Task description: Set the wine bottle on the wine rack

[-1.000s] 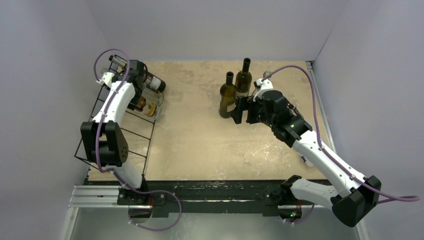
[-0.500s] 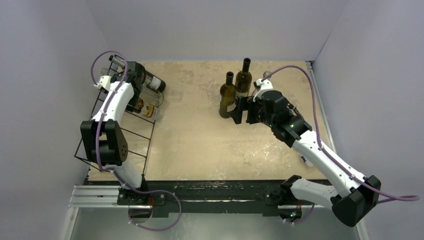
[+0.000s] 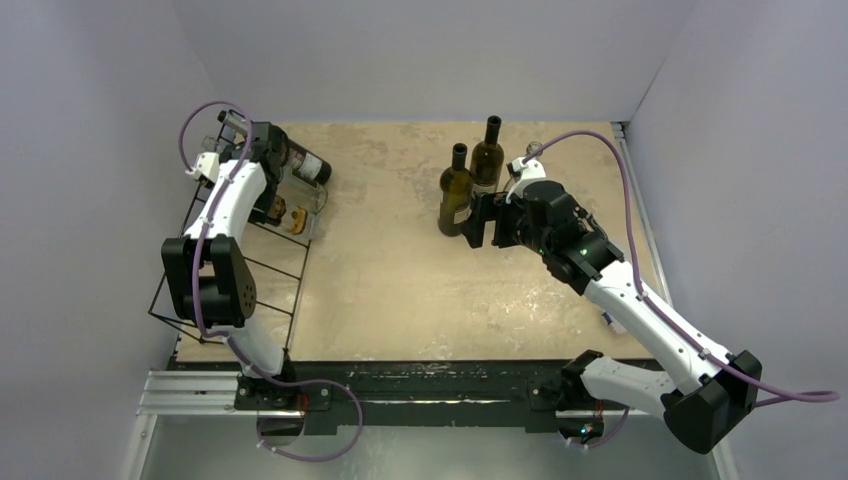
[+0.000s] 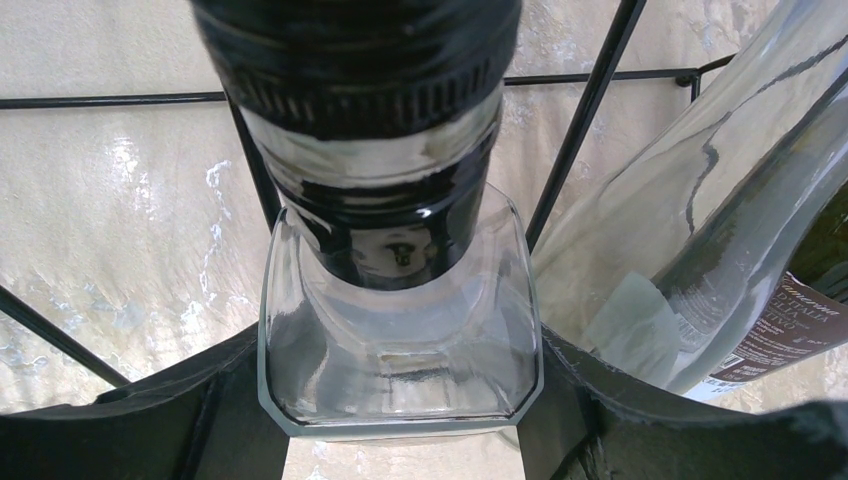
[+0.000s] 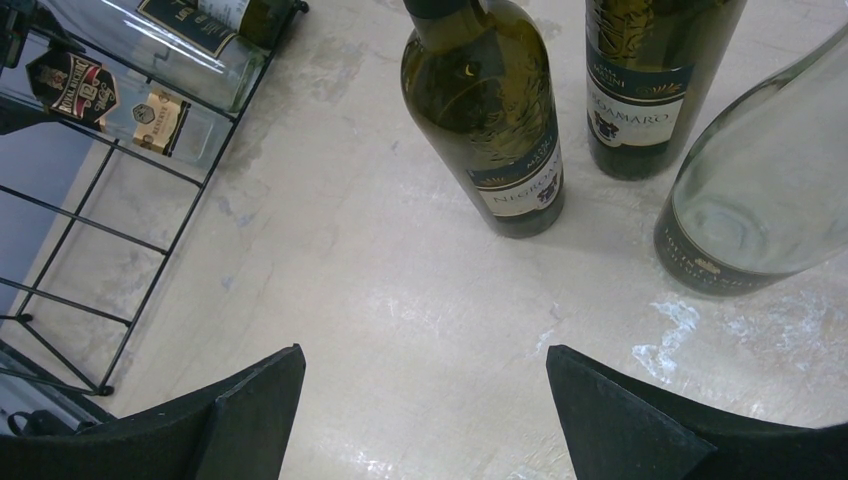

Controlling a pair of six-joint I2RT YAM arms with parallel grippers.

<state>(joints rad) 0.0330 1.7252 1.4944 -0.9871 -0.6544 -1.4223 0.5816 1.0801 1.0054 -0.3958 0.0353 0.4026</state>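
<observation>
The black wire wine rack (image 3: 275, 268) stands along the table's left edge. My left gripper (image 3: 266, 150) is over its far end, shut on the shoulder of a clear square bottle (image 4: 400, 340) with a black screw cap. That bottle lies on the rack's rods (image 4: 590, 100), and its labelled body (image 3: 288, 212) shows past my arm. Beside it lie a clear round bottle (image 4: 650, 240) and a dark labelled one (image 3: 308, 166). My right gripper (image 3: 480, 222) hangs open and empty over bare table (image 5: 425, 360), just short of two upright dark green wine bottles (image 5: 495, 120) (image 5: 650, 90).
A third upright bottle of pale glass (image 5: 770, 190) stands at the right edge of the right wrist view. The near part of the rack (image 5: 150, 290) holds nothing. Grey walls close the table on three sides. A small object (image 3: 612, 322) lies under my right forearm.
My left gripper has shifted slightly left and toward the front along the rack with the clear square bottle in it. The right arm and the standing bottles have not moved.
</observation>
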